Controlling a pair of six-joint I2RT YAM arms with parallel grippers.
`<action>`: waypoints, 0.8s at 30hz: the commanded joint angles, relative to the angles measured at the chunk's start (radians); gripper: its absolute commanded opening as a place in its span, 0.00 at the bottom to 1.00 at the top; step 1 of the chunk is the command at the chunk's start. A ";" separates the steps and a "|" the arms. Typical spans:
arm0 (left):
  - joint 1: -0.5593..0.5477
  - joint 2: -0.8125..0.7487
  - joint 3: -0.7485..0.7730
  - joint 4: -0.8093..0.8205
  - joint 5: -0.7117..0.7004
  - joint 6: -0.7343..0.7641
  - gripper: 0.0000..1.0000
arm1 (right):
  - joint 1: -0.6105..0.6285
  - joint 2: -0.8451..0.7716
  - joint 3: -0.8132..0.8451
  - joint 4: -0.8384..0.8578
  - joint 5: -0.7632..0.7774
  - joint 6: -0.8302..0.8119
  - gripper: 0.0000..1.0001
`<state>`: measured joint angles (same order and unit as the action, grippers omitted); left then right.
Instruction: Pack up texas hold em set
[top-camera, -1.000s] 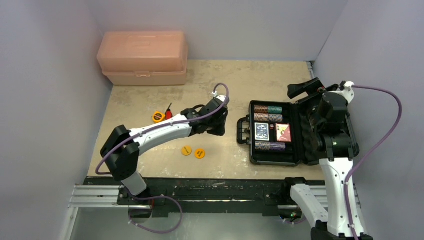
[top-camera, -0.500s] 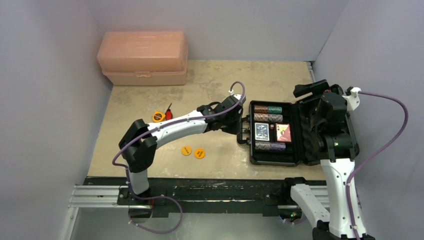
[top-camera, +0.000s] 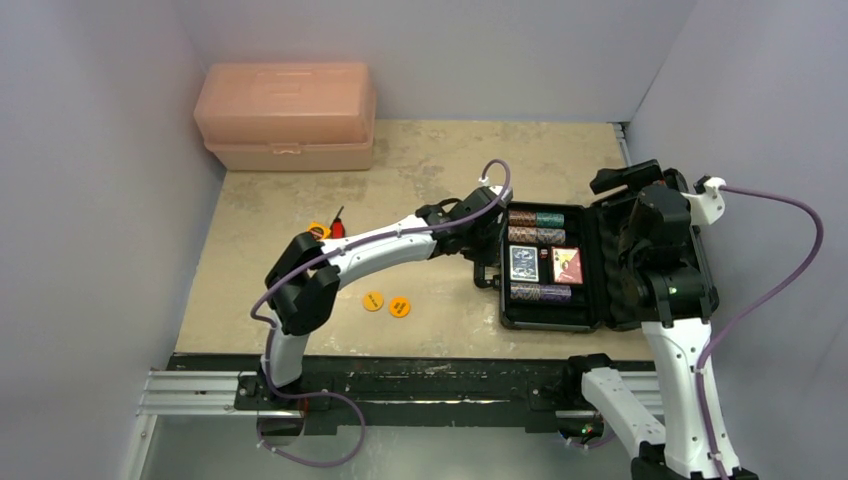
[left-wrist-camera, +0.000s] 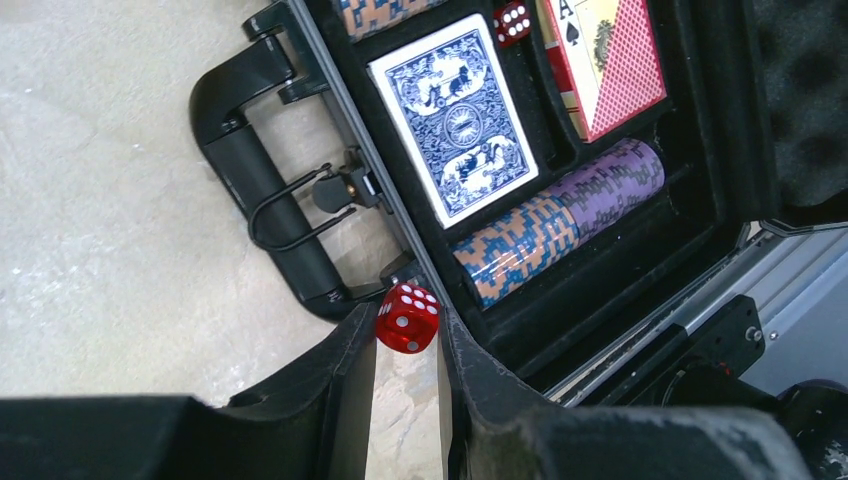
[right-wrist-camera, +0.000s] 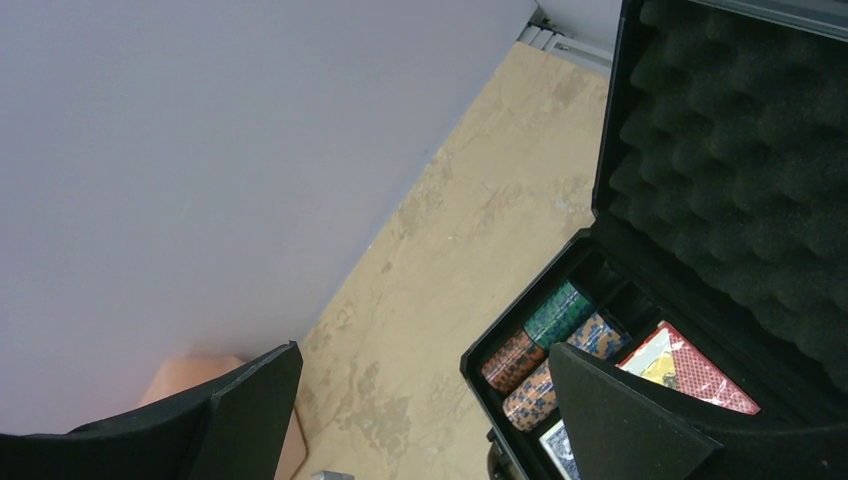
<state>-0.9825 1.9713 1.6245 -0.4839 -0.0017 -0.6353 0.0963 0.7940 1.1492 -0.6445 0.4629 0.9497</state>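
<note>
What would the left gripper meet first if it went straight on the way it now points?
Most likely the front rim of the black case, beside its handle; the left gripper, shut on a red die, points there. Depth is unclear.

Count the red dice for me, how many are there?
2. One red die is pinched in the left gripper, near the carry handle. The other die lies inside the case, beside the blue deck. More may be hidden.
</note>
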 joint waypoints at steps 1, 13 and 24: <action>-0.010 0.039 0.090 0.009 0.042 -0.014 0.00 | 0.019 -0.021 0.042 0.009 0.076 -0.043 0.99; -0.013 0.160 0.254 -0.016 0.100 -0.041 0.00 | 0.026 -0.063 0.016 0.041 0.063 -0.158 0.99; -0.026 0.262 0.385 -0.012 0.164 -0.042 0.00 | 0.033 -0.083 -0.020 0.062 0.039 -0.174 0.99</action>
<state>-0.9936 2.2009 1.9236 -0.5068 0.1173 -0.6693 0.1200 0.7200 1.1416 -0.6151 0.5037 0.8013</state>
